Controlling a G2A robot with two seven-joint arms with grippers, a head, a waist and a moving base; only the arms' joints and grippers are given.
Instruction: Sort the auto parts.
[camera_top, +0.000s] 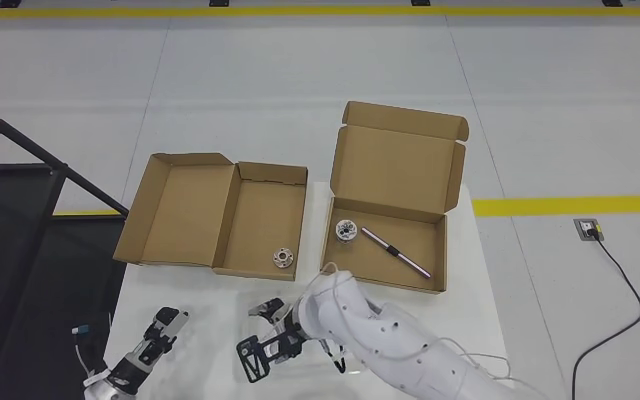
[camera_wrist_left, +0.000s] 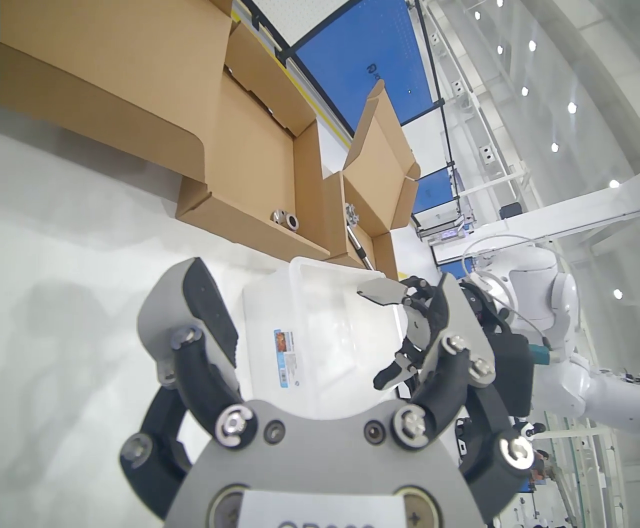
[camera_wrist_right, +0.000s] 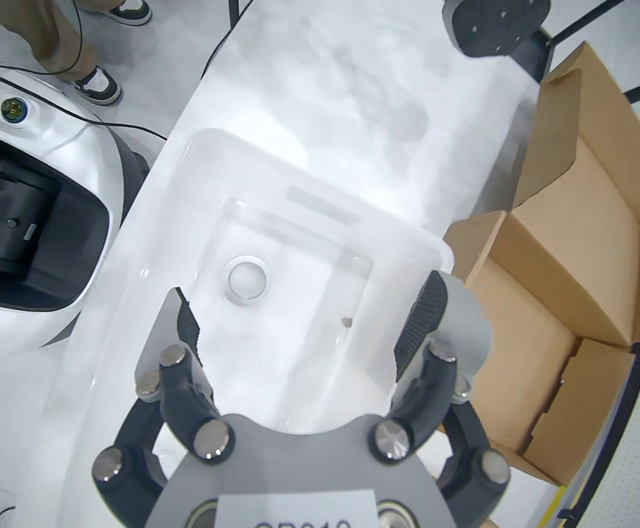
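Hovering right gripper (camera_wrist_right: 307, 295) wide-fingered over clear bin (camera_wrist_right: 200, 137) on the counter (camera_wrist_right: 350, 75), one ring (camera_wrist_right: 248, 280) left inside. Already boxed: gear (camera_top: 346, 230) and rod (camera_top: 396, 251) together, flange (camera_top: 284, 258) in its own box (camera_top: 260, 215). Left gripper (camera_wrist_left: 320, 280) fingers (camera_wrist_left: 210, 305) spread wide, empty. Looking nearly finished.

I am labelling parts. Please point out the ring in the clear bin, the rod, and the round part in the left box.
ring (camera_wrist_right: 248, 301): right wrist view, its lower band
rod (camera_top: 397, 251): top view, mid shaft
round part (camera_top: 284, 258): top view, its top face
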